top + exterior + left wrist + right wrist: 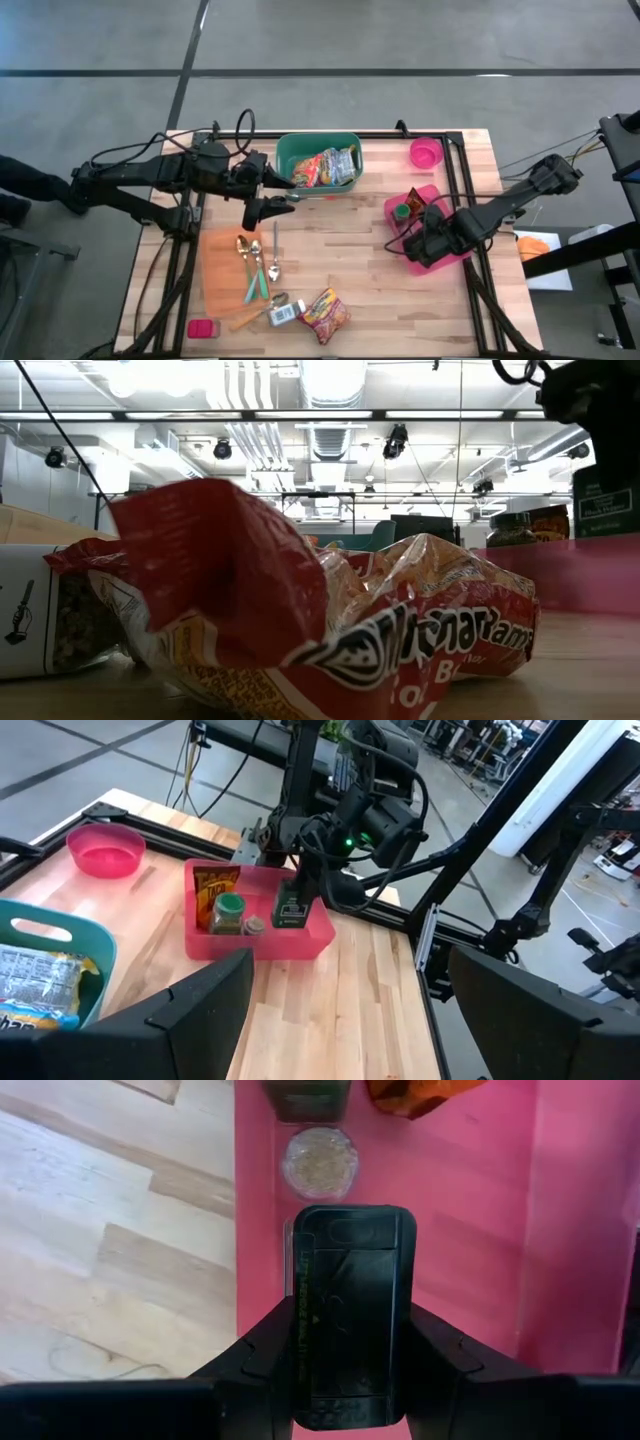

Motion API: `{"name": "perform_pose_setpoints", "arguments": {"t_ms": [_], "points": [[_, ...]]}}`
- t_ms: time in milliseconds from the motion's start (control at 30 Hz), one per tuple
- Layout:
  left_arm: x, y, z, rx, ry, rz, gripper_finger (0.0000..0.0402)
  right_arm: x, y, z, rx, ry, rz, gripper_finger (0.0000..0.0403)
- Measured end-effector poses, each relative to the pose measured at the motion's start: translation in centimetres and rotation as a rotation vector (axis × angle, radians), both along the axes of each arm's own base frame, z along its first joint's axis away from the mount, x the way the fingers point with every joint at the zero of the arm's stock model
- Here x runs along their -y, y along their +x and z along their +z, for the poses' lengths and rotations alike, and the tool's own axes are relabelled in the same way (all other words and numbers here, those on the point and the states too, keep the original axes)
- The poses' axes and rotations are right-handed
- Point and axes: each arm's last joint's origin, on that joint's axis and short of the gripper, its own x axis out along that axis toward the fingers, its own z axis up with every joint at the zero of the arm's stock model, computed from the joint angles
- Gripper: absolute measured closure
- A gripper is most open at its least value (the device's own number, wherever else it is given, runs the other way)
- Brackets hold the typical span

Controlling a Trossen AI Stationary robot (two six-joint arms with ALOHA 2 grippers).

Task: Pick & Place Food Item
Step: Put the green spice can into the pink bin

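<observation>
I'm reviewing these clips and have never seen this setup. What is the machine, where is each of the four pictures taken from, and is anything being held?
Two dark robot arms work at a wooden table. One picture looks straight down on it; one sits at table height, its view mostly filled by a red snack bag; the other two come from cameras on the arms' wrists.

On the table are a green basket of packets, a pink bowl, a pink tray with a small jar inside, an orange board and spoons.

The right gripper is inside the pink tray, closed on a flat black packet. The left gripper waits open beside the green basket, holding nothing.
</observation>
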Motion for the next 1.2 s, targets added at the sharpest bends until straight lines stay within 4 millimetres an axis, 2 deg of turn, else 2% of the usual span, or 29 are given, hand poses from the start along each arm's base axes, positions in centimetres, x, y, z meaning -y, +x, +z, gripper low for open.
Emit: {"name": "perform_pose_setpoints", "arguments": {"t_ms": [300,833,1000,1200], "points": [[-0.1,0.0,0.0,0.000,0.006,0.025,0.0063,-0.1,0.1,-1.5,-0.009,-0.014,0.001,0.0284],[-0.1,0.0,0.0,-0.001,0.008,0.026,0.0063,-1.4,2.6,-4.5,-0.127,-0.096,0.009,0.0284],[-0.1,0.0,0.0,-0.001,0.008,0.025,0.0063,-1.6,2.8,-4.9,-0.136,-0.103,-0.011,0.0257],[-0.1,0.0,-0.1,-0.008,0.008,0.026,0.0063,-1.7,3.1,-5.2,-0.128,-0.101,-0.002,0.0251]]}}
